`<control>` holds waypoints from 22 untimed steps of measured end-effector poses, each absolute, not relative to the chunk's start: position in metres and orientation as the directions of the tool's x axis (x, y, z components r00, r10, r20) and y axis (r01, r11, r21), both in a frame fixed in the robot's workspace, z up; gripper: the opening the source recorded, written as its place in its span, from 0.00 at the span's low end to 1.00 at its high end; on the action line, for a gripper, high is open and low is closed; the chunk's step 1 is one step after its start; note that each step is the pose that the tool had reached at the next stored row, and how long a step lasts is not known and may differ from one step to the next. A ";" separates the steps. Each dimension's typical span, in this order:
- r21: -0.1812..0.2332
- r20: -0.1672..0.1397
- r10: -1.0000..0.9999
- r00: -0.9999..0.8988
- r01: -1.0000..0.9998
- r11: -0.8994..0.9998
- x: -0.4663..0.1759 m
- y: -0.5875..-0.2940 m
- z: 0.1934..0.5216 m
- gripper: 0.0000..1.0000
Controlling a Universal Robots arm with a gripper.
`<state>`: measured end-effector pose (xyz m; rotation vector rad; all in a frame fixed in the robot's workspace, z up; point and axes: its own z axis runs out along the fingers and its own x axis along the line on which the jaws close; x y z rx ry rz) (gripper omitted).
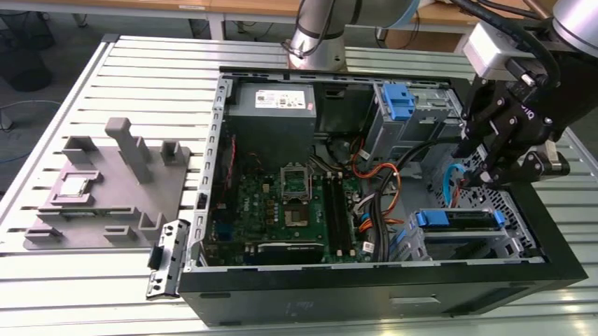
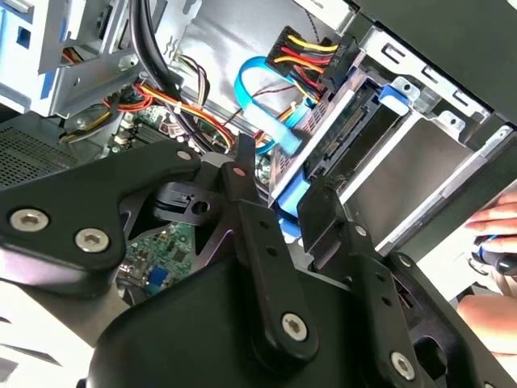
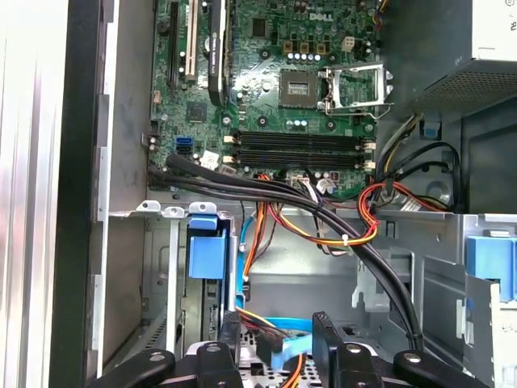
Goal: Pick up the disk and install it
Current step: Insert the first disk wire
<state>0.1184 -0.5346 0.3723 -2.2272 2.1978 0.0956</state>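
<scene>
Already the disk sits in its bay (blue frame showing) at the computer case's corner, the gripper above, jaws spread, empty.

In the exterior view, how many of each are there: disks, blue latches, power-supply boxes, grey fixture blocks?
disk: 1
blue latch: 1
power-supply box: 1
grey fixture block: 1
Total: 4

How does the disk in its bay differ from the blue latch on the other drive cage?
In the exterior view, the disk lies flat, while the blue latch stands upright. The disk shows a grey body between blue frame ends; the latch is all blue, with no drive. The disk is wider and the latch narrower. Both sit inside the open computer case.
</scene>
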 end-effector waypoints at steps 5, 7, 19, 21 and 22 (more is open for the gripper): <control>0.035 -0.051 -0.999 0.012 -0.999 -0.014 0.123 -0.534 0.370 0.48; 0.035 -0.051 -0.999 0.012 -0.999 -0.014 0.127 -0.534 0.368 0.48; 0.035 -0.051 -0.999 0.010 -0.999 -0.012 0.129 -0.535 0.357 0.48; 0.035 -0.051 -0.999 0.010 -0.999 -0.012 0.129 -0.535 0.357 0.48; 0.035 -0.051 -0.999 0.010 -0.999 -0.012 0.129 -0.535 0.357 0.48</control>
